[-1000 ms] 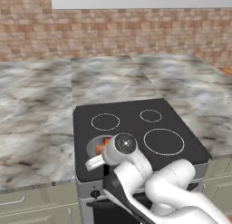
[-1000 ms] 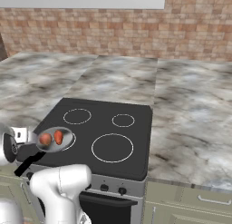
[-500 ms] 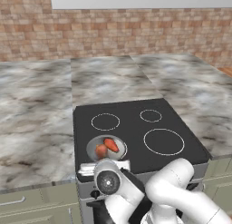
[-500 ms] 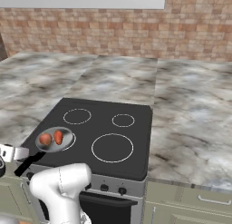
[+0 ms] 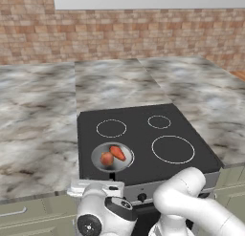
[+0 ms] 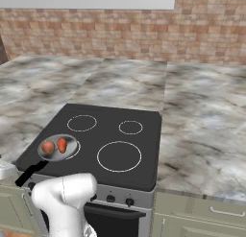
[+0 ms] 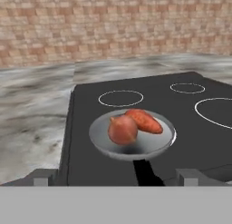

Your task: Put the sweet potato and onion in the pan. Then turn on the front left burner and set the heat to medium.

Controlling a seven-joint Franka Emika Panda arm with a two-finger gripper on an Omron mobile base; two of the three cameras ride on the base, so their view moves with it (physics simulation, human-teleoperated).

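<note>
The silver pan (image 5: 125,163) (image 6: 72,147) (image 7: 152,145) stands on the front left burner of the black stovetop and covers most of it. Inside lie the round brownish onion (image 5: 106,158) (image 6: 48,147) (image 7: 122,130) and the orange-red sweet potato (image 5: 117,153) (image 6: 62,145) (image 7: 144,120), close together. The pan's black handle (image 7: 143,170) (image 6: 30,172) points at the stove's front edge. My gripper (image 5: 95,187) (image 7: 118,177) hangs in front of that edge, just short of the handle's end. It is open and holds nothing, with one fingertip on either side of the handle's line.
Three white-ringed burners (image 5: 172,149) (image 5: 111,128) (image 5: 159,121) lie right of and behind the pan. Control knobs (image 5: 141,197) (image 6: 129,201) sit on the stove's front panel. Marble counter (image 5: 38,134) flanks the stove, with a brick wall behind.
The hand has drawn back from the pan to the stove's front edge, toward the base. The jaws stayed open. Pan and vegetables have not moved.
</note>
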